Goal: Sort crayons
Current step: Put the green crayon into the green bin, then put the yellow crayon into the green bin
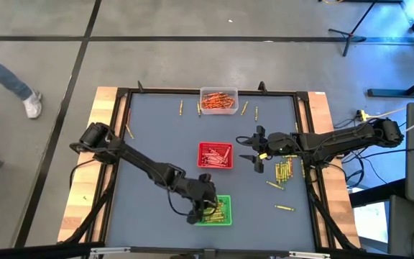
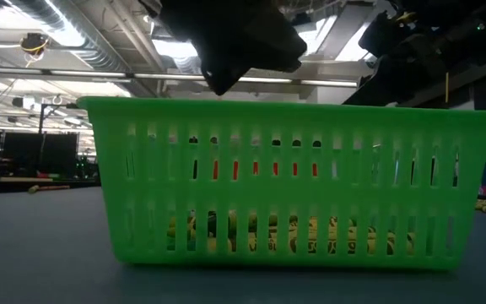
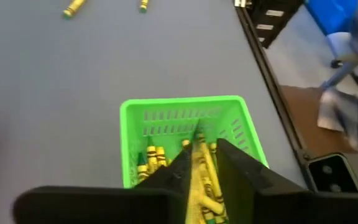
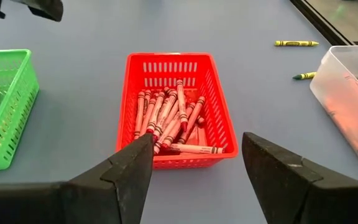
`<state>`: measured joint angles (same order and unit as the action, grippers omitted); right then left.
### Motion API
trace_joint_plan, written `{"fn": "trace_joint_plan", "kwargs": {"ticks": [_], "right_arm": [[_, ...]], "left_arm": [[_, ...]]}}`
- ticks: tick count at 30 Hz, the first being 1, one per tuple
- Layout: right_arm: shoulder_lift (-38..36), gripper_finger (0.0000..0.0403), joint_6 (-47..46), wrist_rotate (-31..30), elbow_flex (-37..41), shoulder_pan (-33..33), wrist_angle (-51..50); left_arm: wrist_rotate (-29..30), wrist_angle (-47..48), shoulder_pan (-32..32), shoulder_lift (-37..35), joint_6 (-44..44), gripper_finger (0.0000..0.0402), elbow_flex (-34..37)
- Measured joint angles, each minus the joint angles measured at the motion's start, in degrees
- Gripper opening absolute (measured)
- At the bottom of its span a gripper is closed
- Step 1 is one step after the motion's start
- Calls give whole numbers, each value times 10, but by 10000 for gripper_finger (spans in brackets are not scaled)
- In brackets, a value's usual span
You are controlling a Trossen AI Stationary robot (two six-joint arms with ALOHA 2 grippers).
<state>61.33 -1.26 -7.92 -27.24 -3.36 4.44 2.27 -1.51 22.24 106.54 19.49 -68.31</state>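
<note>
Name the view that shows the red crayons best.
Right wrist view: the red crayons lie close and unblocked in the red tray. The high view shows them tiny, the low view only as slivers through green slats, the left wrist view not at all.

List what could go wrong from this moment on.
1. The left gripper hangs over the green tray with yellow crayons between its fingers; released off-centre, one might bounce off the rim onto the table.
2. Lifting away, that arm could catch the light tray's wall and drag it.
3. The right gripper, open beside the red tray, could nudge it when it turns to the loose yellow crayons near the table's right edge.
</note>
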Motion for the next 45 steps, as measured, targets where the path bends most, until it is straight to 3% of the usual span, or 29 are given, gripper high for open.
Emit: {"fn": "trace_joint_plan", "kwargs": {"ticks": [5, 10, 13, 18, 25, 34, 42, 45], "right_arm": [[0, 243, -1, 0, 0, 0, 0], [0, 243, -45, 0, 0, 0, 0], [0, 243, -50, -2, 0, 0, 1], [0, 243, -66, -16, 0, 0, 0], [0, 243, -91, -15, 0, 0, -3], [0, 243, -90, -15, 0, 0, -4], [0, 243, -71, -21, 0, 0, -4], [0, 243, -59, -23, 0, 0, -3]], "left_arm": [[-47, -2, -1, -9, -2, 108, 0], [-39, 28, -14, -48, -12, 117, 0], [12, 68, -29, -92, -12, 114, 0], [179, 168, -74, -156, -29, 113, -1], [269, 258, -186, -186, -49, 113, -1], [271, 280, -358, -168, -51, 113, 0], [285, 278, -447, -165, -89, 113, 0], [259, 281, -490, -154, -66, 113, 1]]}}
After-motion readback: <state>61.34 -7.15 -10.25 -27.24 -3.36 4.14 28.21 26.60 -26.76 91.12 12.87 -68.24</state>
